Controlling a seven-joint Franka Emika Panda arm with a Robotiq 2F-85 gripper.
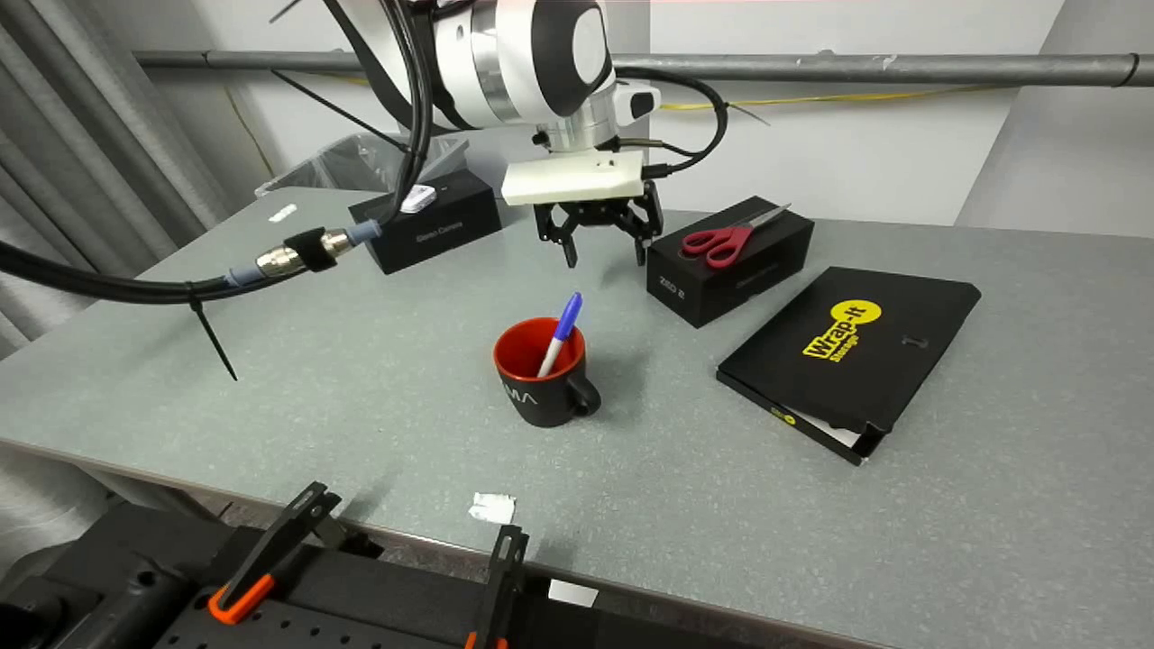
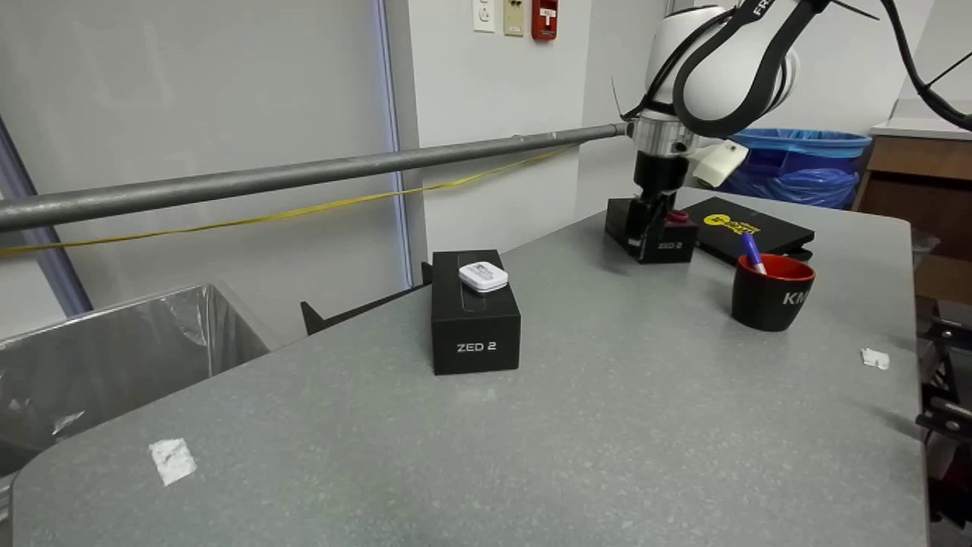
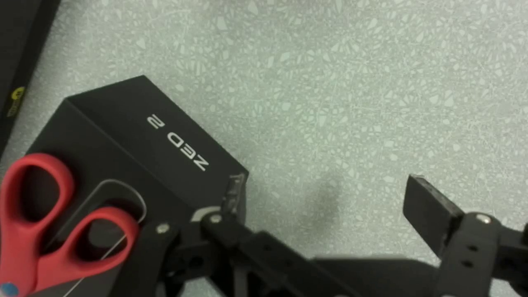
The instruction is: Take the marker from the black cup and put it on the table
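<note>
The marker [image 1: 561, 335], with a blue cap and white body, leans upright in the black cup [image 1: 538, 402], its cap above the red rim. The marker [image 2: 752, 253] and cup [image 2: 767, 302] also show in an exterior view; the marker's lower end is hidden inside. The cup stands on the grey table [image 1: 361, 379]. My gripper [image 1: 606, 261] is open and empty, above the table and behind the cup, beside the box with scissors. In the wrist view, the fingers [image 3: 324, 181] are wide apart over bare table; the cup and marker are out of view.
A black box [image 3: 173, 144] with red scissors [image 3: 101, 235] on it stands close beside one finger. A flat black book [image 1: 847, 351] lies right of the cup. Another black box [image 2: 477, 342] carries a small white case [image 2: 484, 276]. A pipe [image 1: 865, 69] runs behind the table.
</note>
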